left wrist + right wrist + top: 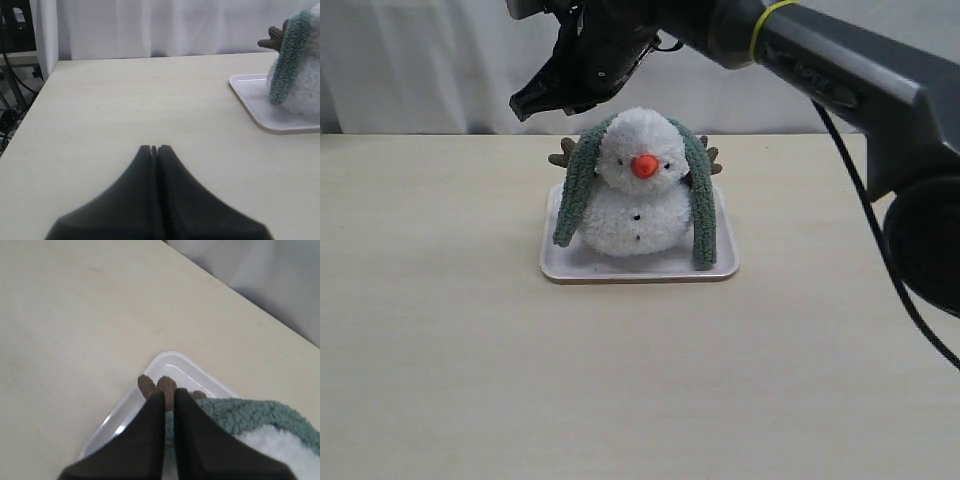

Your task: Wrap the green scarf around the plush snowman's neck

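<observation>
The plush snowman (635,200) sits upright in the middle of the white tray (720,268), its orange nose facing the exterior camera. The green scarf (578,185) lies over the back of its head. Both ends hang down the sides of its body to the tray floor, and the front of the snowman's neck (632,190) is bare. The right gripper (169,395) hangs above the tray's back left corner, beside the head. Its fingers are narrowed to a thin slit and grip nothing. The left gripper (154,149) is high over the table (440,350), well to the left of the tray, with its fingers pressed together and empty.
</observation>
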Motion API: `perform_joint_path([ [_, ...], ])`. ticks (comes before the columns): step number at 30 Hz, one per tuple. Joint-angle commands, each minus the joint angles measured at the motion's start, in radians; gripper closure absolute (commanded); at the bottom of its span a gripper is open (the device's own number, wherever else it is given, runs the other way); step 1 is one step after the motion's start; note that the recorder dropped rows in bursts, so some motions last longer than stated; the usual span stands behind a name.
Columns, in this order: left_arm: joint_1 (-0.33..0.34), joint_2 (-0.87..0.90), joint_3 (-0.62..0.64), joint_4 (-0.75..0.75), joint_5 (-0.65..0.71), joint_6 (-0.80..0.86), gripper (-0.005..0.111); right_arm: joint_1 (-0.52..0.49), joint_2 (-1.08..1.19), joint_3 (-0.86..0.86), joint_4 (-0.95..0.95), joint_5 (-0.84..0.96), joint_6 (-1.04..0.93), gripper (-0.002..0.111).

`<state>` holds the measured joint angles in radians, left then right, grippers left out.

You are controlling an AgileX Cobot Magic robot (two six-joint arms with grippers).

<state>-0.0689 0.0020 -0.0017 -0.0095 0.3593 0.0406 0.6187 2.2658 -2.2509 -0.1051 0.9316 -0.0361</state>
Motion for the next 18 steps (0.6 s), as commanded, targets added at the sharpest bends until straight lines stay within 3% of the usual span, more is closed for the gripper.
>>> perform_joint_path([
  [1,-0.002,-0.002,0.002,0.001,-0.018,-0.004,0.107,-0.005,0.063,-0.029,-0.036,-0.049,0.024,0.104],
  [6,-0.002,-0.002,0.002,0.001,-0.020,-0.004,0.107,-0.005,0.111,-0.029,-0.128,-0.040,0.092,0.104],
  [18,-0.002,-0.002,0.002,0.001,-0.020,-0.004,0.107,-0.003,0.118,-0.029,-0.136,0.087,0.074,0.104],
])
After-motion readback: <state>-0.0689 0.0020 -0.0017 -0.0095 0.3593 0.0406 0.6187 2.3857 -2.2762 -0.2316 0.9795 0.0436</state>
